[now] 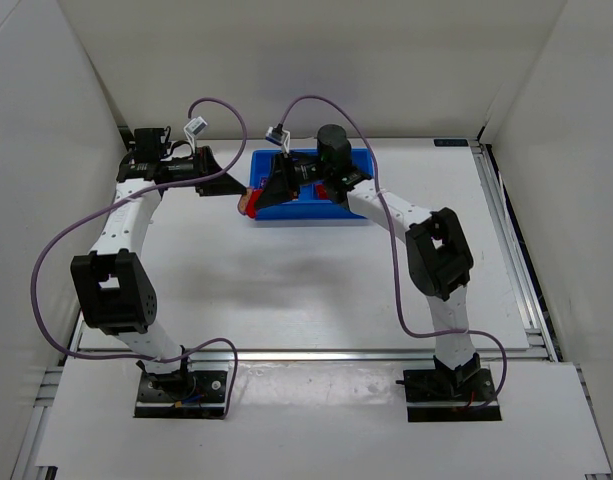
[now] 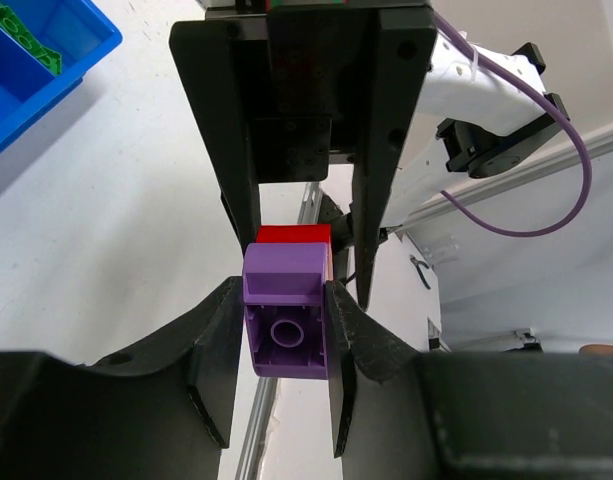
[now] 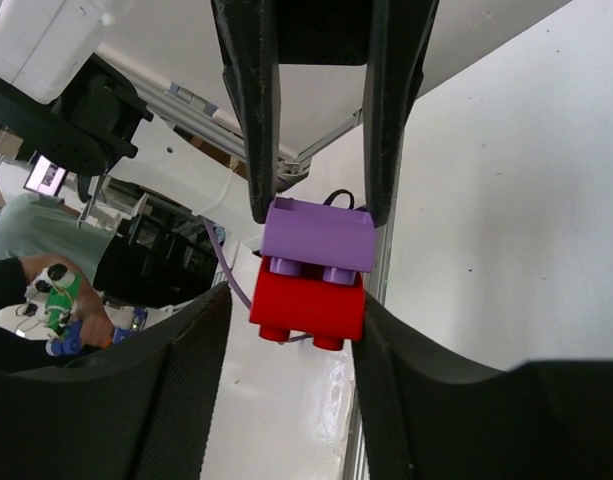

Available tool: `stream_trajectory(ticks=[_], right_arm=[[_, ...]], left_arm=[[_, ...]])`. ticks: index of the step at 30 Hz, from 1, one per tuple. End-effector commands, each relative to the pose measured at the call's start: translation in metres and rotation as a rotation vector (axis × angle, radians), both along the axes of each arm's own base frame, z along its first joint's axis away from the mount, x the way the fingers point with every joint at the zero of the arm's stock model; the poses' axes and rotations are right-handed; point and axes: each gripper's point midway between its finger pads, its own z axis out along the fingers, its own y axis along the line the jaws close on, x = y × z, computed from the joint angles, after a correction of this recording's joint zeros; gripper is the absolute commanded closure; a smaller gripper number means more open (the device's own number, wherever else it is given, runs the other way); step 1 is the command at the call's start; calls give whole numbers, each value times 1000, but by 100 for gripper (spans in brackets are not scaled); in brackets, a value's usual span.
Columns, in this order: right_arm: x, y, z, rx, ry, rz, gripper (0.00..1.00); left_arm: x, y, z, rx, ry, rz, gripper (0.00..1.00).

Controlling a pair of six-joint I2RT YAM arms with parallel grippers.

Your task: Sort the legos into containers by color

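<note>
Between white walls (image 1: 316, 60), a white table (image 1: 286, 290) bears the blue tray (image 1: 306, 217).

Purple lego (image 2: 286, 320), red lego (image 3: 308, 305), green lego (image 2: 28, 42), bright blue tray (image 2: 81, 35), white table (image 1: 286, 290), black jaws

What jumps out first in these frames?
A purple block stuck to a red block, between both grippers just off the left end of the blue tray. The left gripper is clamped on the purple one and the right gripper is closing on the red one, meeting nose to nose.
</note>
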Motion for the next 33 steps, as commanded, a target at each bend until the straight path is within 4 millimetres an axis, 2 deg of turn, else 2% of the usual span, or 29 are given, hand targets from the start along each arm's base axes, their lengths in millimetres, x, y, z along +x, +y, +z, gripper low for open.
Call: stream_trajectory(ticks=[1,3,5,6,7,11,12,14,15,16,18,21,27,32,33], right_arm=[[0,2,18,48,-74,8,47],[0,2,17,47,-76,6,51],[0,2,15,40,-73,8,61],[-1,1,13,35,-66,8,61],[-1,1,12,34,-69,11,66],[-7,-5,5,19,-62,15,75],[-9,-7,-3,4,-43,15,76],[-12,-14,-3,4,-57,14,79],[-13,-18,-11,-14,-34,11,80],[-14,-22,-9,-12,-39,5,80],[-15,-30,-17,-31,-20,-5,82],[-16,-42,-22,-43,-16,-16,82],[-18,-59,-27,-55,-26,-25,83],[-14,-78,-32,-95,-44,-70,84],[-9,-87,-30,-99,-53,-95,83]], left_arm=[[-10,-3,9,-8,-39,-21,80],[-10,-3,7,-2,-38,-13,80],[-12,-4,1,2,-23,-12,81],[-11,-4,1,6,-29,-8,81],[-11,-3,-2,10,-19,-3,81],[-11,-3,-13,48,-22,30,84],[-10,-2,-14,55,-25,38,84],[-7,0,-17,76,-33,63,85],[-6,2,-16,79,-38,68,86],[-5,3,-17,79,-38,72,86],[1,11,-17,83,-36,97,86],[10,22,-18,80,-25,128,87],[17,30,-19,89,-36,153,87],[28,33,-34,158,-38,209,87],[37,38,-43,219,-39,264,88]])
